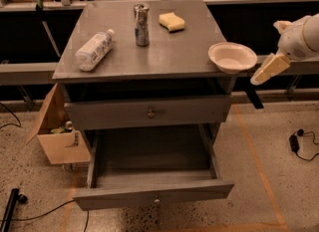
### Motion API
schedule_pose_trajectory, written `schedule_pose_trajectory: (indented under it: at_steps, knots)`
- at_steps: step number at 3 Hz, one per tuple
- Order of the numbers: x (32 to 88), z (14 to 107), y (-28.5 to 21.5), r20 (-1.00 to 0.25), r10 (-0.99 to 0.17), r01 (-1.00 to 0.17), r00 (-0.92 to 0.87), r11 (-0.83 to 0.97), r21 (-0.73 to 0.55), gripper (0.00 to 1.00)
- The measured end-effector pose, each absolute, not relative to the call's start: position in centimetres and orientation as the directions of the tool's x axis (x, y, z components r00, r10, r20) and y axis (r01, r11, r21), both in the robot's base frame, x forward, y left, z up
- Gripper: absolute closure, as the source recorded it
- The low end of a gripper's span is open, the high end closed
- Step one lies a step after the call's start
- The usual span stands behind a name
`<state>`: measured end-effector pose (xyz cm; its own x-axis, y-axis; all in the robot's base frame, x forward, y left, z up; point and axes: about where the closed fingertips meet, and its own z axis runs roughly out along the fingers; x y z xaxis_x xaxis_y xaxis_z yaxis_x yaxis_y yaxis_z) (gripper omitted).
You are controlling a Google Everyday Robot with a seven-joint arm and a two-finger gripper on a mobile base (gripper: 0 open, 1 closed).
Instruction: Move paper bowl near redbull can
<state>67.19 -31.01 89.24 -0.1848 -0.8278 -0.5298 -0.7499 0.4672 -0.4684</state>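
The paper bowl (232,57) sits upright at the front right corner of the grey cabinet top (164,52), its rim reaching just past the right edge. The redbull can (141,25) stands upright toward the back middle of the top, well to the left of the bowl. My gripper (269,68) hangs off the right side of the cabinet, just right of the bowl and slightly below its rim, apart from it. It holds nothing that I can see.
A yellow sponge (172,21) lies right of the can. A clear plastic bottle (93,50) lies on its side at the left. The bottom drawer (154,176) is pulled open. A cardboard box (55,139) stands on the floor at the left.
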Motion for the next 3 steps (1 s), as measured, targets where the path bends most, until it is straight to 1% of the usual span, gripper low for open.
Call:
schedule_pose_trajectory:
  at_steps: [1, 2, 3]
  knots:
    - [67.0, 88.6, -27.6, -0.484, -0.874, -0.746, 0.041, 0.295, -0.597, 0.02]
    - [67.3, 88.6, -26.0, -0.440, -0.882, -0.722, 0.169, 0.193, -0.664, 0.04]
    - [67.7, 87.9, -24.7, -0.411, -0.876, -0.710, 0.254, 0.120, -0.694, 0.21]
